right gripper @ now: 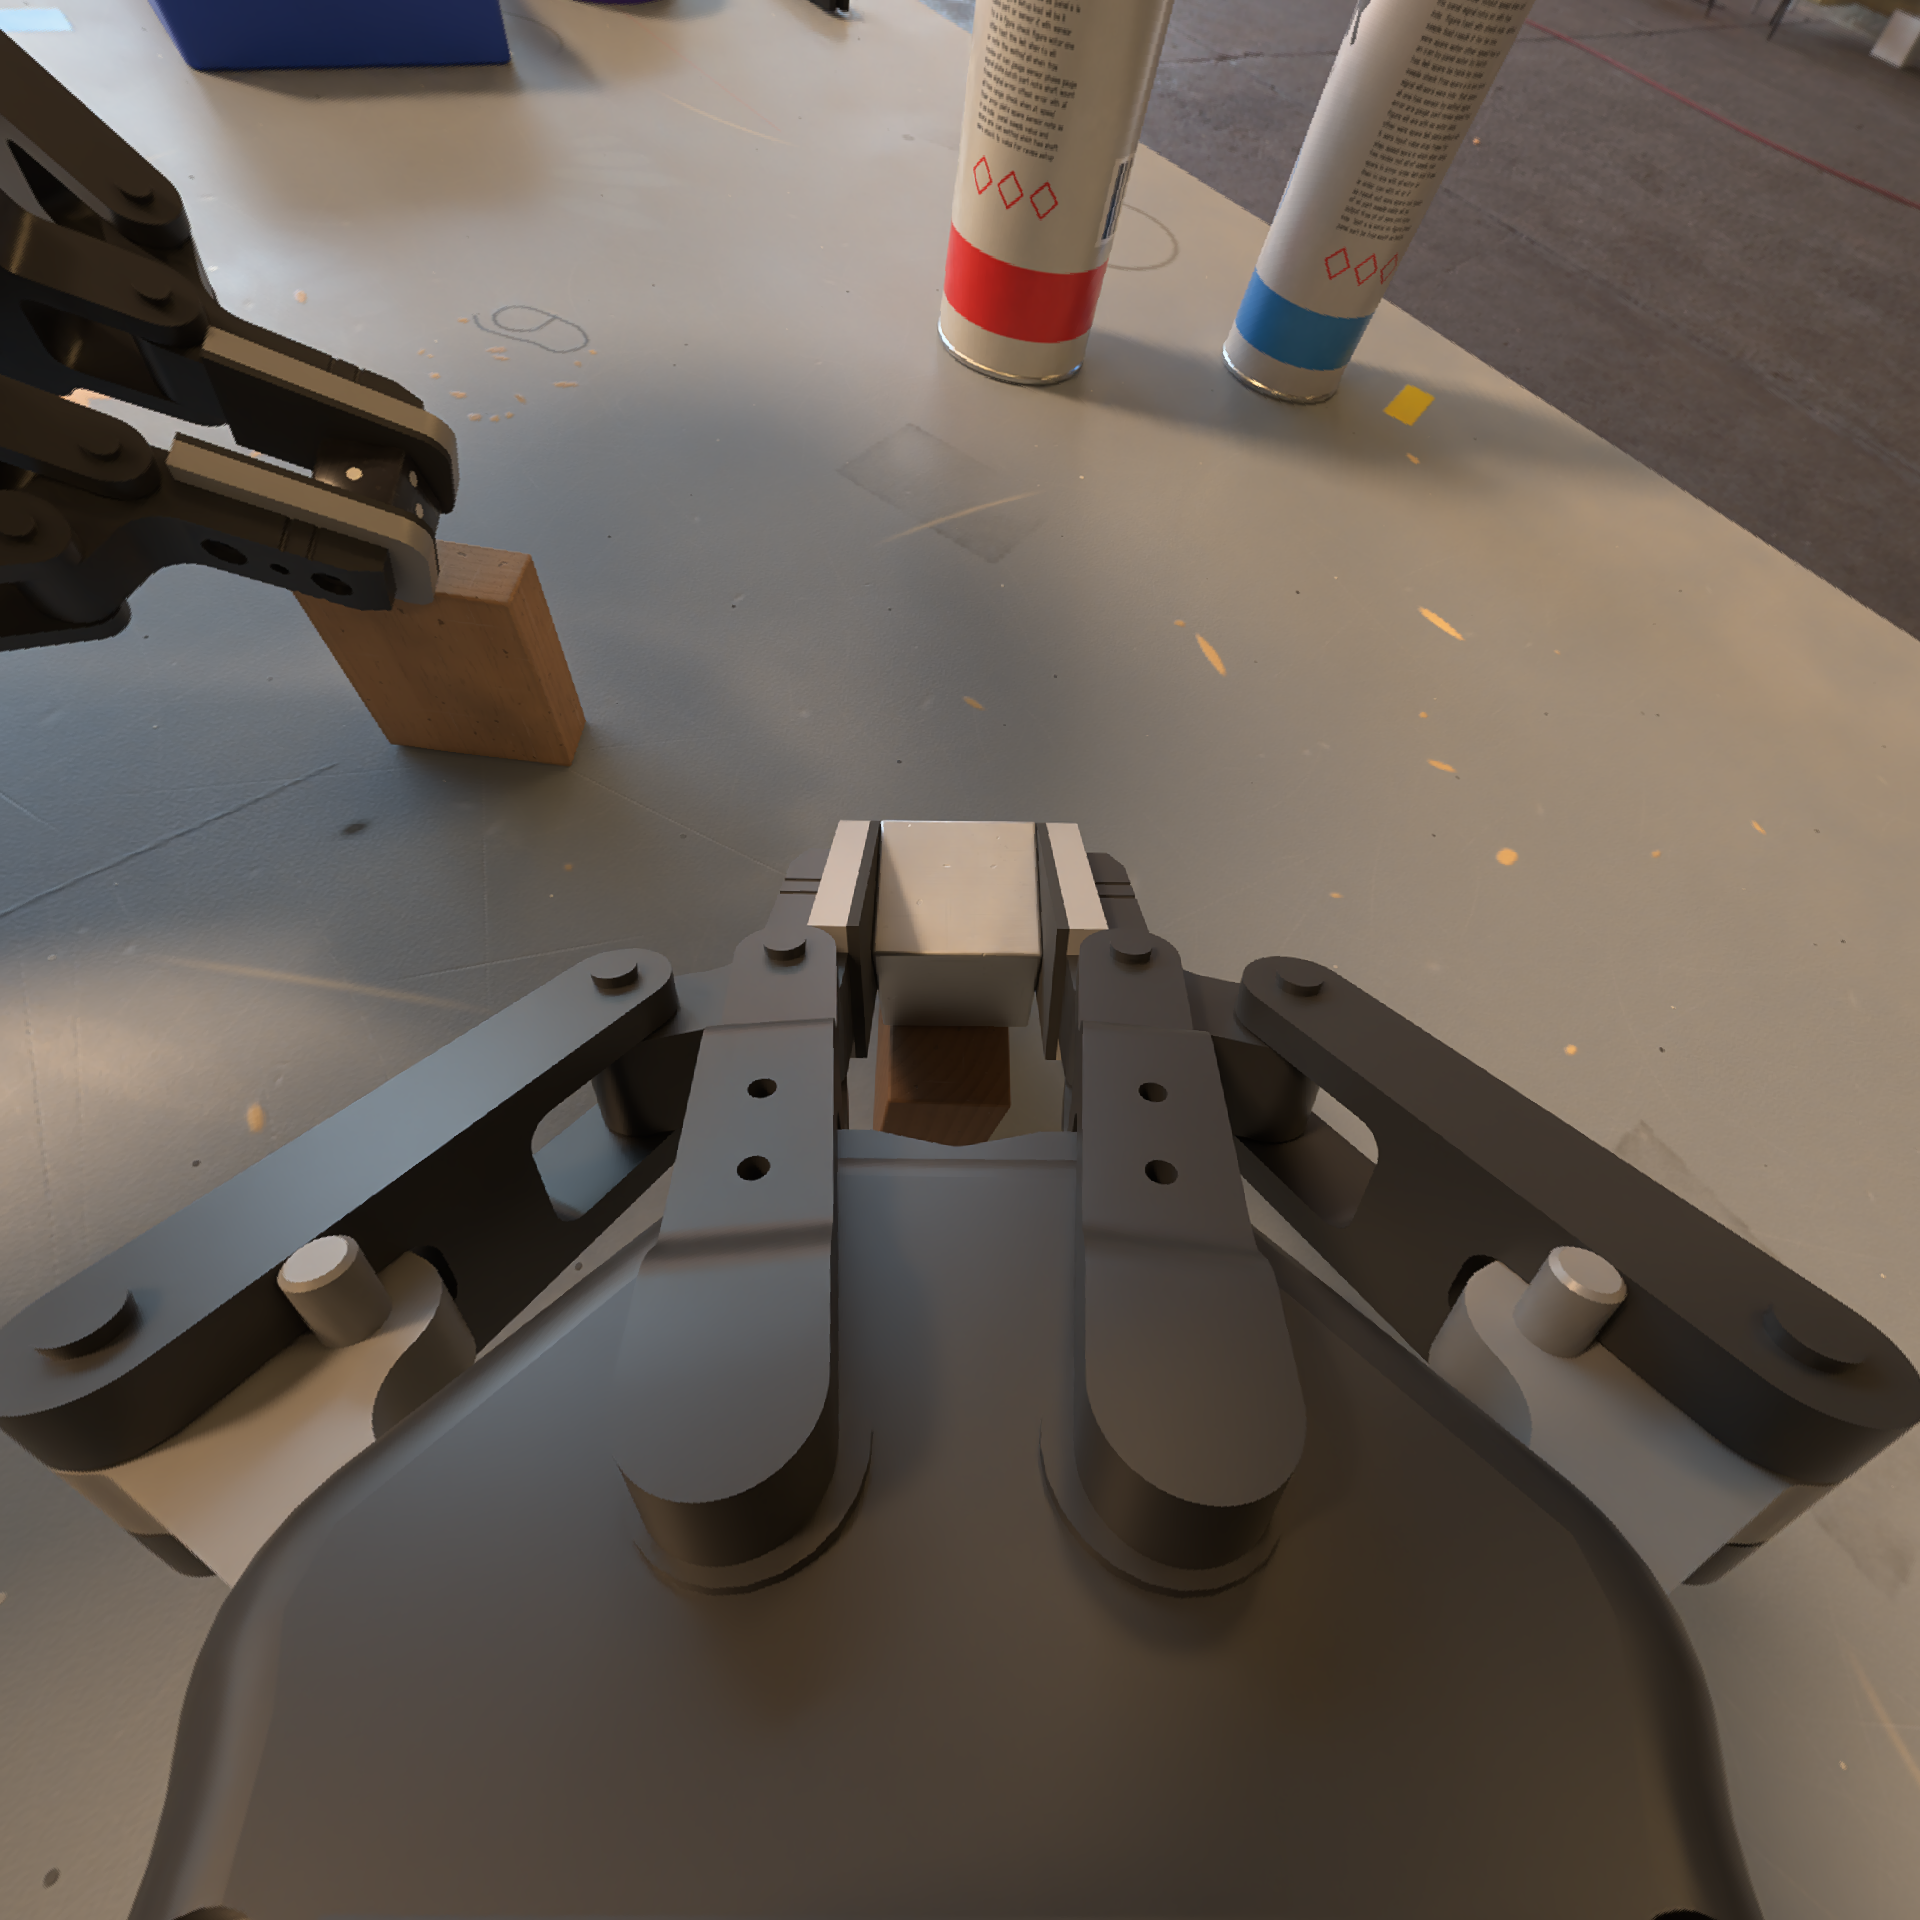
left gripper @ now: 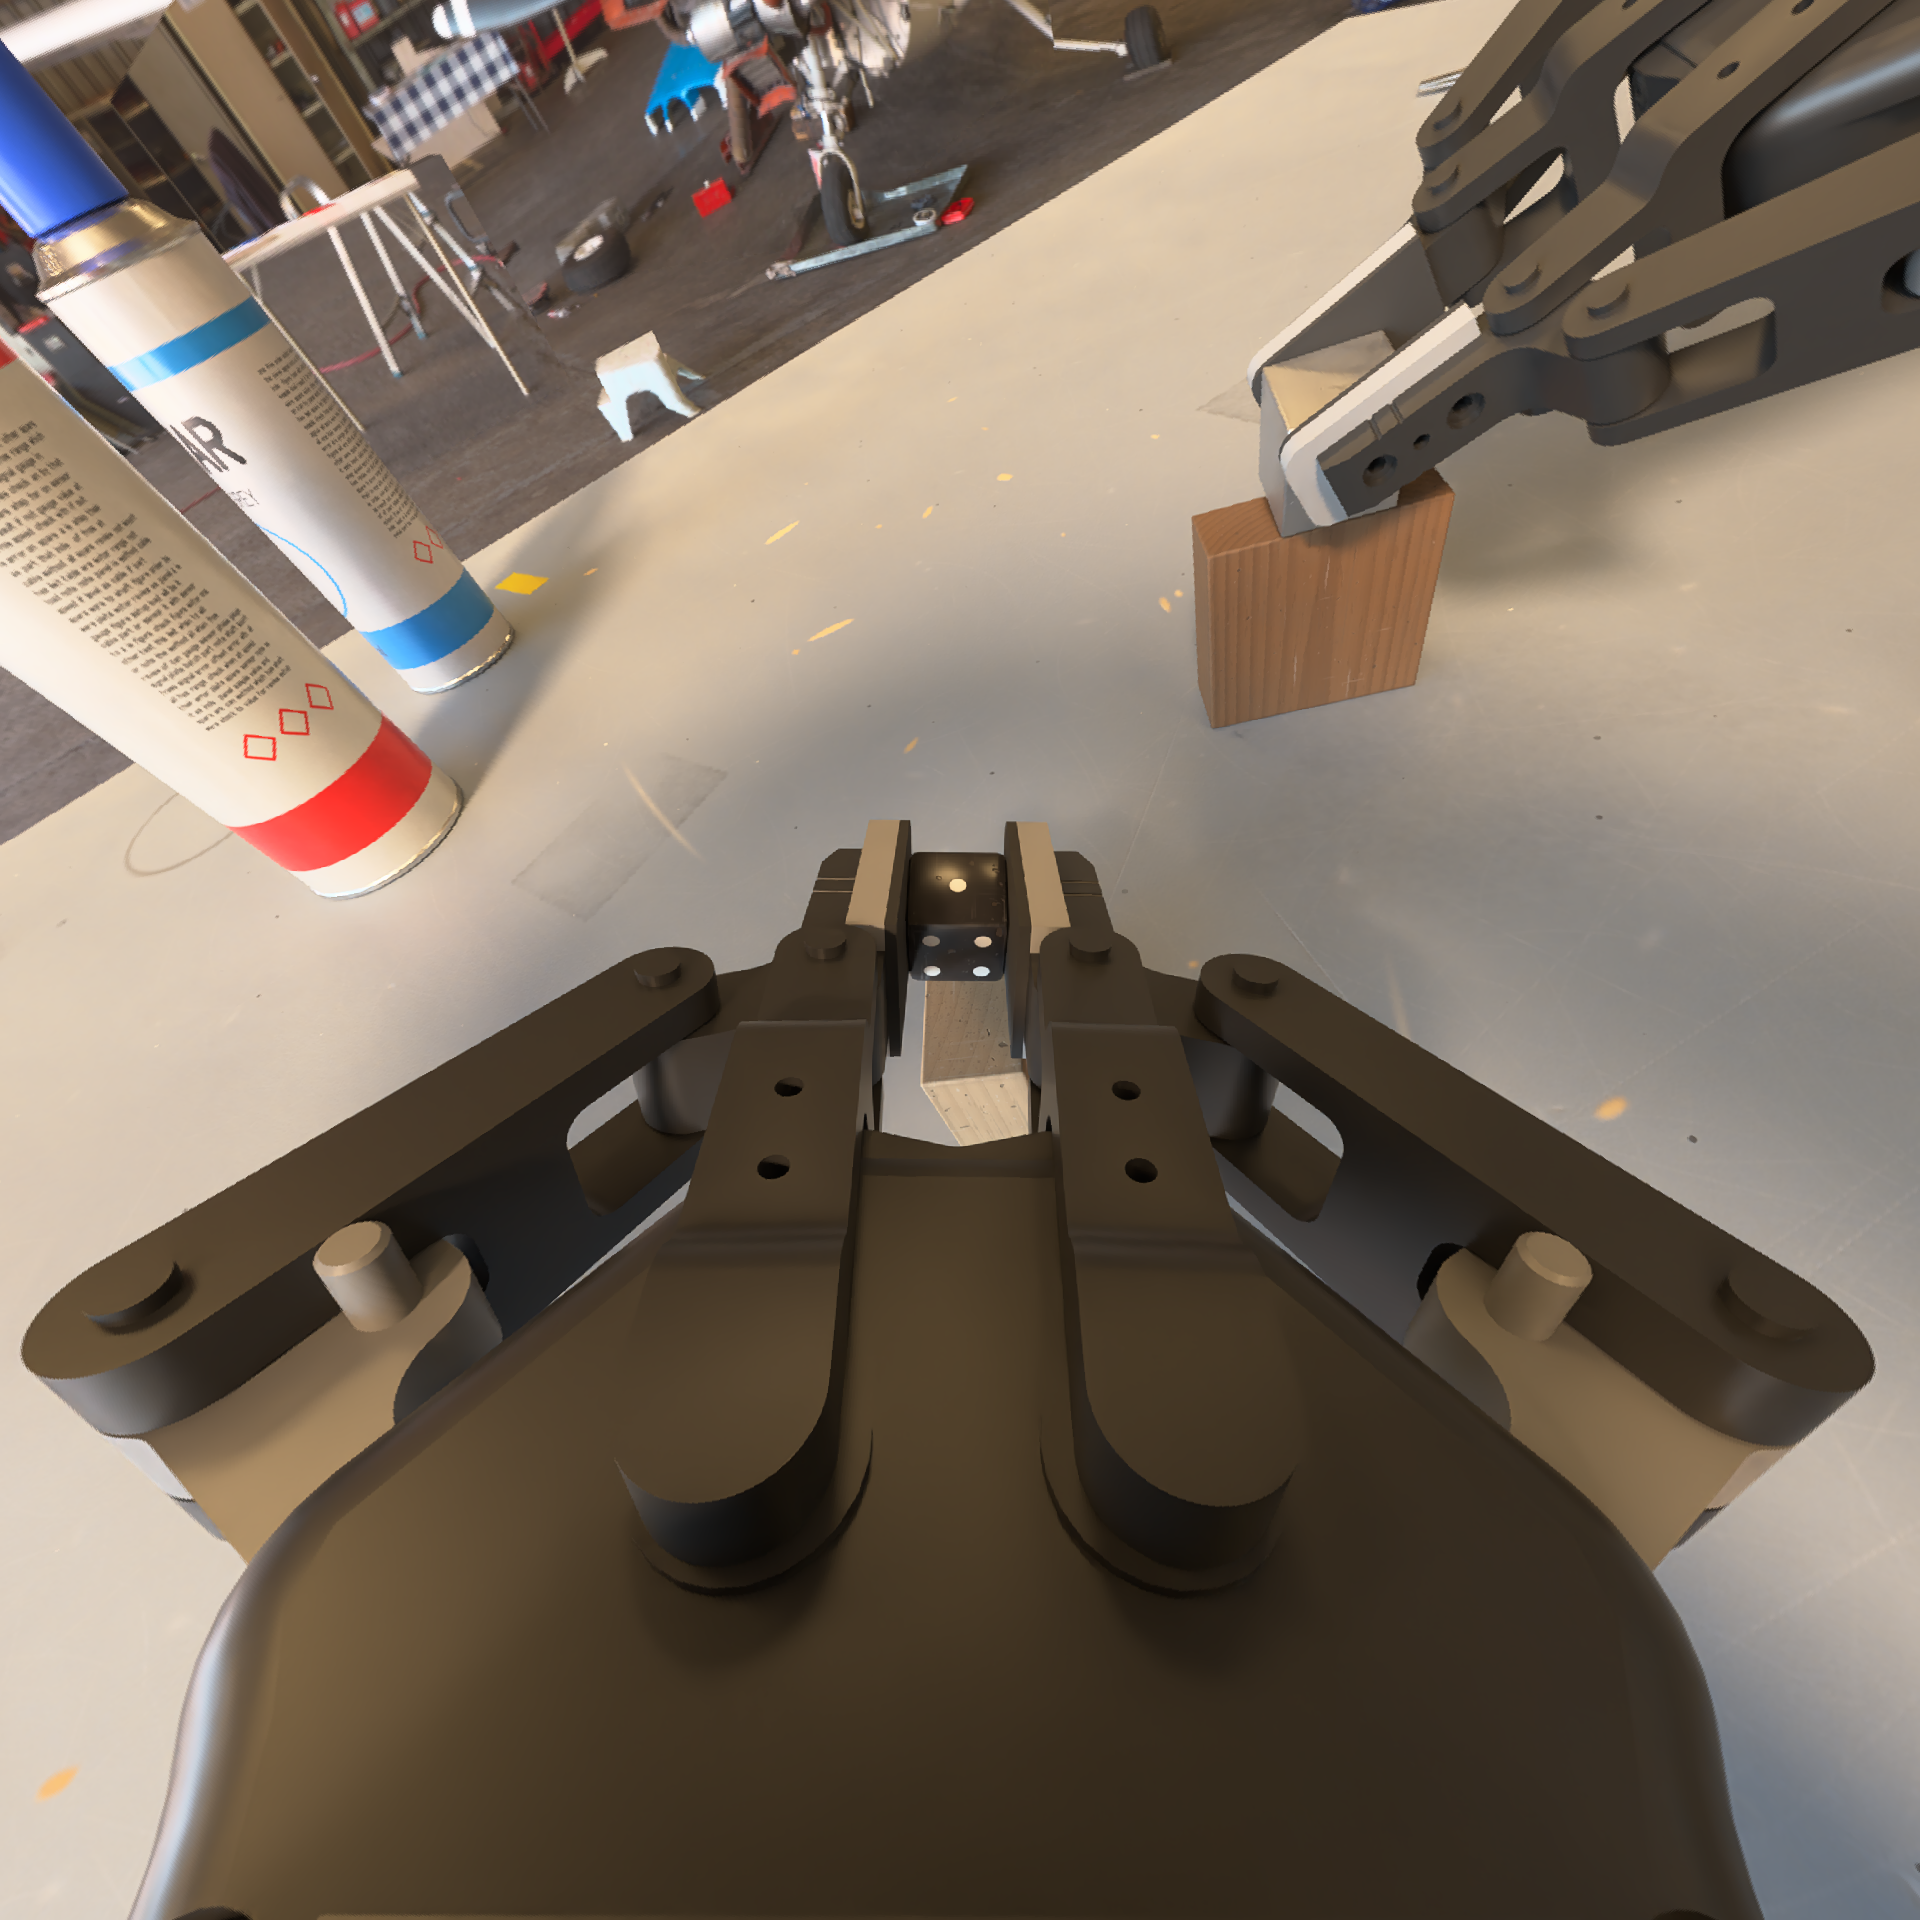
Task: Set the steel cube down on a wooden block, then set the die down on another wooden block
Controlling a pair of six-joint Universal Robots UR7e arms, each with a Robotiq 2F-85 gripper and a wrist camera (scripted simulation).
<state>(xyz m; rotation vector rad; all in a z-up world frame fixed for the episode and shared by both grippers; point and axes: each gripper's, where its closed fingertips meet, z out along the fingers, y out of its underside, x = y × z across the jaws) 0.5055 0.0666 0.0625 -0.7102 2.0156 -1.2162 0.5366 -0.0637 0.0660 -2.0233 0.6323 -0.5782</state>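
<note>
My left gripper (left gripper: 957, 883) is shut on a black die with white pips (left gripper: 957, 914). It holds the die right over the top of a pale wooden block (left gripper: 971, 1060), seen between the fingers. My right gripper (right gripper: 957, 883) is shut on the steel cube (right gripper: 957, 904), which sits at the top of a darker wooden block (right gripper: 940, 1081). In the left wrist view the right gripper (left gripper: 1320, 416) holds the steel cube (left gripper: 1314, 390) on the brown block (left gripper: 1314, 613). In the right wrist view the left gripper (right gripper: 416, 509) holds the die (right gripper: 358, 473) over its block (right gripper: 457, 655).
Two tall spray cans stand at the table's side, one with a red band (left gripper: 208, 665) (right gripper: 1029, 197) and one with a blue band (left gripper: 301, 447) (right gripper: 1340, 208). A blue box (right gripper: 332, 31) sits at the far edge. The table edge (left gripper: 582, 488) drops to a workshop floor.
</note>
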